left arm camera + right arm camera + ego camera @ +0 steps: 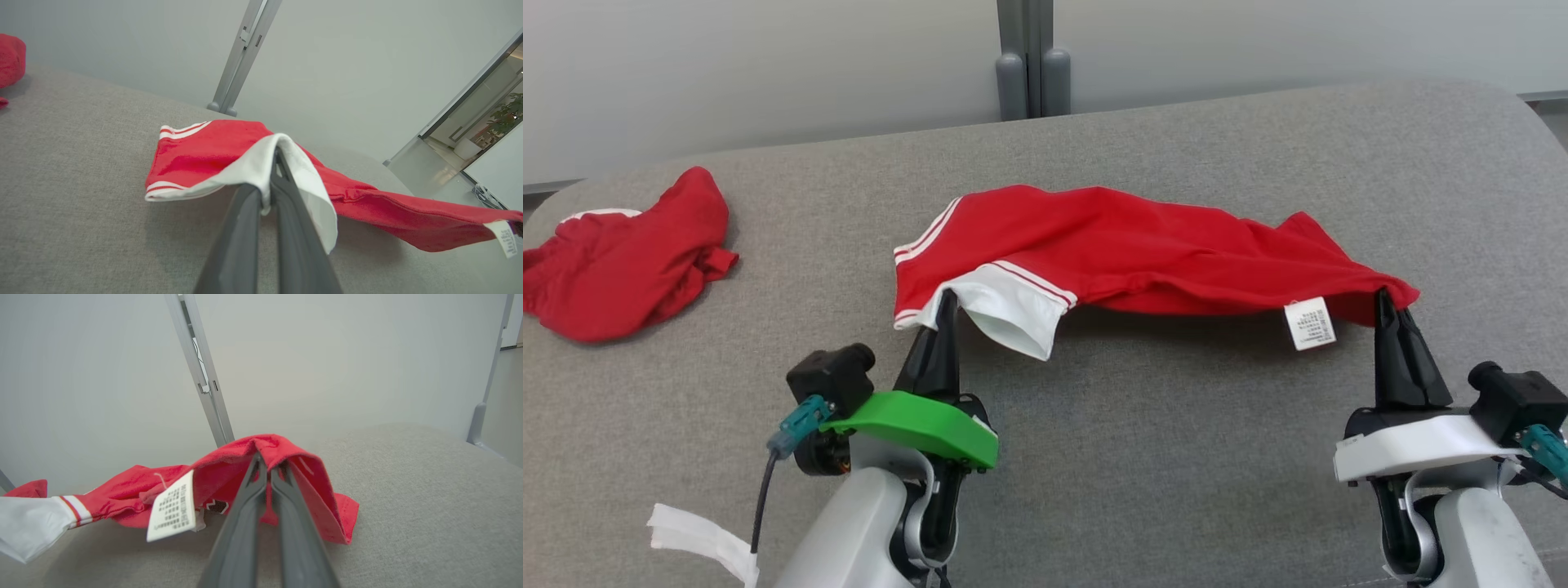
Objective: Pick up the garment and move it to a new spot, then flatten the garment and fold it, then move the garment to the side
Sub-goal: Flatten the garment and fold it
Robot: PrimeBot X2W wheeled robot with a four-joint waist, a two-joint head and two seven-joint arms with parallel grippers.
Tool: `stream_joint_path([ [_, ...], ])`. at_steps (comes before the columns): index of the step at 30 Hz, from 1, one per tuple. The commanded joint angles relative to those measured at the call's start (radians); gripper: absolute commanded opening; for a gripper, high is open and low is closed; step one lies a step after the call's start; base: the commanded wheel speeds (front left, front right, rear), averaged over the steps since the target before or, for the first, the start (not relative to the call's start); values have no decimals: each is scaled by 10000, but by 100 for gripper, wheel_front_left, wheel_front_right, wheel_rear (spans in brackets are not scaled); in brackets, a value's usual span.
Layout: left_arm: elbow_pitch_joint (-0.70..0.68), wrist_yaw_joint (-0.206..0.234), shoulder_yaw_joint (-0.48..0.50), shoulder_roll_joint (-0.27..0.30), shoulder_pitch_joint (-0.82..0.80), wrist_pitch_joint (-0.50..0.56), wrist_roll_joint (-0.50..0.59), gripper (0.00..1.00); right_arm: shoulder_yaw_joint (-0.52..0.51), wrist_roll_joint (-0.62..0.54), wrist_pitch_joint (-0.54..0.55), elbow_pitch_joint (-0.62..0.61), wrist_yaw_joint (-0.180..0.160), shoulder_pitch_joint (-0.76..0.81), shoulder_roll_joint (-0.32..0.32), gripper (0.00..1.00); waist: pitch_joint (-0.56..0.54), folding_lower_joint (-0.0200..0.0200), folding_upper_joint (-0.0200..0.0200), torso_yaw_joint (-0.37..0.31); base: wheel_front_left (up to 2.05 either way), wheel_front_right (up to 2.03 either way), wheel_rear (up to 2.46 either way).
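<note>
We've got the garment point(1127, 245) strung out across the middle of the grey padded surface point(1176, 474). It's red with white striped trim. The near edge is lifted off the surface and the far edge looks to rest on it.

We hold it at 2 points. Our left gripper point(946, 298) has its jaws pinched tight on the white cuff end, and the left wrist view shows white cloth wrapped over the tips. Our right gripper point(1382, 296) has its jaws clamped on the red corner at the opposite end, with red cloth draped over the tips in the right wrist view.

The near edge sags a little between the 2 grips. A white care label point(1310, 323) hangs from it, just beside the right gripper.

A 2nd red garment point(621, 261) lies crumpled at the surface's far left, well apart from ours. A white strip point(698, 535) lies beside our left arm. A grey partition post point(1029, 57) stands behind the surface.
</note>
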Motion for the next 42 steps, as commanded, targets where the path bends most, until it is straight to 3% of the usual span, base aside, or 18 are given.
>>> stream_joint_path([
  [1,-415,-39,222,44,169,-8,217,0,-78,-85,-5,-368,-7,138,-17,0,-279,-1,0,-42,0,0,0],
  [8,-3137,-18,1161,146,559,-8,1068,0,-388,-328,11,-2419,-7,263,-18,0,-999,-1,0,-116,0,0,0],
  [15,-6120,330,1611,926,152,230,1792,0,-438,-988,771,-5269,-7,119,-18,0,-1419,-1,0,-233,0,0,0],
  [22,-8799,790,1995,1882,-512,1515,2411,0,-496,-1495,1758,-7655,-8,93,-18,0,-1506,-1,0,-407,0,0,0],
  [26,-9387,933,2047,2208,-912,2297,2544,0,-507,-1580,2245,-8210,-7,70,-29,0,-1281,-1,0,-461,0,0,0],
  [31,-9010,853,1871,2145,-1513,3019,2139,0,-441,-1405,2600,-7921,-7,-249,-45,0,-561,-1,0,-532,0,0,0],
  [35,-7972,531,1811,2072,-2615,3410,1820,0,-141,-1210,2522,-6906,-7,-1234,-171,0,505,-1,0,-578,0,0,0],
  [42,-4487,-80,1908,1979,-6716,3754,2127,0,457,-1379,2079,-3215,-4,-5572,-805,0,2508,-1,0,-610,0,0,0],
])
